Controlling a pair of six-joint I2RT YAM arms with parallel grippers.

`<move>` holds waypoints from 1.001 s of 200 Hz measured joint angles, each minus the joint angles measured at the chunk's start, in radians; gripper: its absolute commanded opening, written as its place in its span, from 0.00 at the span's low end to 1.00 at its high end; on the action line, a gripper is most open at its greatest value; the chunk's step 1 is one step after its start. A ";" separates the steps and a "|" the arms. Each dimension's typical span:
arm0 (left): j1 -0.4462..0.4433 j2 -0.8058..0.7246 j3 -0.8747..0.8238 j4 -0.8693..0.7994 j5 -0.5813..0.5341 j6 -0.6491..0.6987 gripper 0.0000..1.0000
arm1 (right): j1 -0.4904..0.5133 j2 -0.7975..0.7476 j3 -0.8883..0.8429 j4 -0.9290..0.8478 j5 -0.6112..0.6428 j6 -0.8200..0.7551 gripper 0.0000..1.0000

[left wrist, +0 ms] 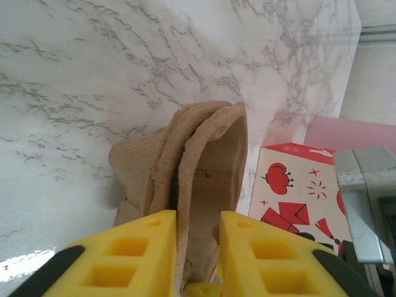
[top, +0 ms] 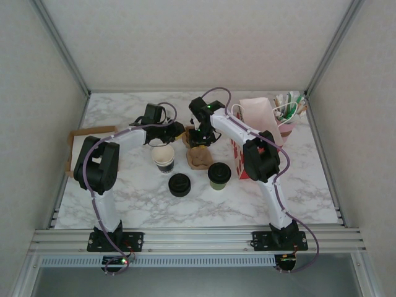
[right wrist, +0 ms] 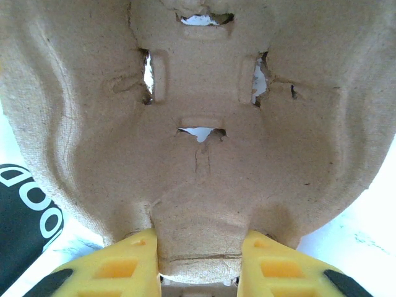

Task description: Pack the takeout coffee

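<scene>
Only one scrap of writing can be read: white letters "OOD" on a black surface (right wrist: 25, 216) at the lower left of the right wrist view, cut off by the picture's edge. The box (left wrist: 297, 185) to the right of the left hand (left wrist: 198, 223) is white and carries red drawings: a round fruit, stars and angular shapes.

The coffee (top: 219, 175), green with its black lid on, stands upright on the table (top: 124, 198). It is nearer the arm bases than the right hand (right wrist: 198, 235) and a little to its right. It is close to the near right corner of the carrier (right wrist: 204, 167), and neither hand touches it. A loose lid (top: 179, 184) lies to the coffee's left, and an open cup (top: 163, 158) stands just below the left hand.

Both hands meet at the pulp carrier. The right hand's yellow fingers (right wrist: 130, 266) are clamped on a tab at the carrier's edge, which fills the narrow gap between them. The left hand's jaws stand a little apart with the carrier's folded rim between them. Whether they press on it cannot be told.
</scene>
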 measured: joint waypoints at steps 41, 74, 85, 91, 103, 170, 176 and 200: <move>0.002 0.000 -0.008 0.023 0.009 -0.005 0.40 | 0.000 -0.002 0.000 0.003 0.000 0.000 0.23; 0.002 0.000 -0.010 0.034 0.017 -0.005 0.42 | 0.000 -0.009 -0.002 0.003 0.003 0.000 0.22; 0.002 0.000 -0.011 0.039 0.020 -0.005 0.43 | 0.000 -0.011 -0.002 0.003 0.004 0.001 0.22; 0.002 0.000 -0.012 0.041 0.022 -0.006 0.43 | 0.000 -0.013 -0.002 0.003 0.004 0.001 0.22; 0.002 0.000 -0.013 0.045 0.025 -0.006 0.43 | 0.000 -0.016 -0.002 0.003 0.005 0.001 0.22; 0.004 0.000 -0.030 0.066 0.029 -0.009 0.48 | 0.000 -0.066 -0.029 0.019 0.016 0.005 0.22; 0.004 0.000 -0.031 0.067 0.029 -0.009 0.49 | 0.000 -0.069 -0.029 0.019 0.016 0.005 0.22; 0.004 0.000 -0.034 0.072 0.030 -0.010 0.53 | 0.000 -0.071 -0.029 0.019 0.024 0.005 0.22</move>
